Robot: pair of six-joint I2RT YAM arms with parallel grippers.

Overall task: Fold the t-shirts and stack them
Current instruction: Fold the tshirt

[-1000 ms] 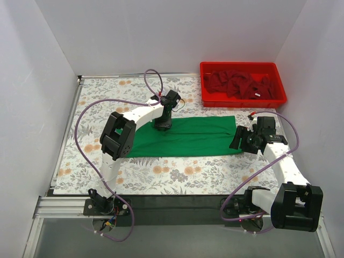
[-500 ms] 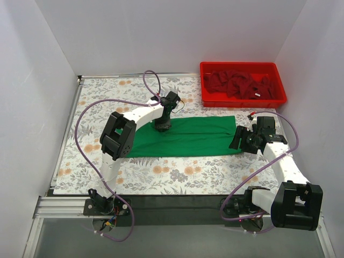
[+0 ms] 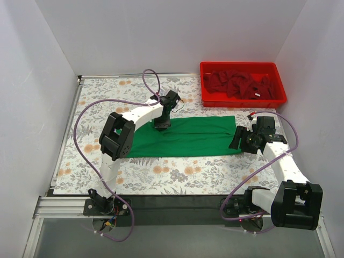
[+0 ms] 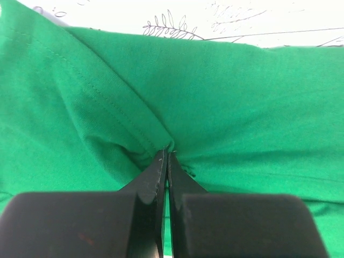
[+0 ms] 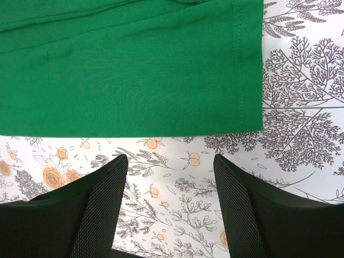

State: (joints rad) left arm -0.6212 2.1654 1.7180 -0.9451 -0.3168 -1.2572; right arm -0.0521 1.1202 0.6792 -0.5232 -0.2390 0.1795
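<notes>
Nearest first: the right gripper (image 5: 169,161) has its jaws spread wide, with only the flowered table (image 3: 161,172) showing between them. It hangs low over bare tabletop. The green t-shirt (image 3: 199,137) begins just ahead of its fingertips, its near edge running straight across. A corner with a stitched hem sits just ahead and off to the right of the right-hand finger. Close, but I see no contact with the cloth.

Further out, the shirt lies flat on the table as one long green band. It stretches away from the right gripper, all the way across to the left gripper (image 4: 166,158).

That left gripper is down on the cloth, near the band's far long edge. Its fingers (image 4: 180,183) are pressed together, and a small pucker of green fabric is pinched right at the tips. Creases fan out from the pinch and a stitched seam runs straight into it. Just past the tips the shirt ends and the leaf print of the table shows.

Farthest of all, beyond the right gripper at the back, sits the red bin (image 3: 243,100). The dark red t-shirts (image 3: 239,83) lie in it in a crumpled heap, well apart from both grippers.
</notes>
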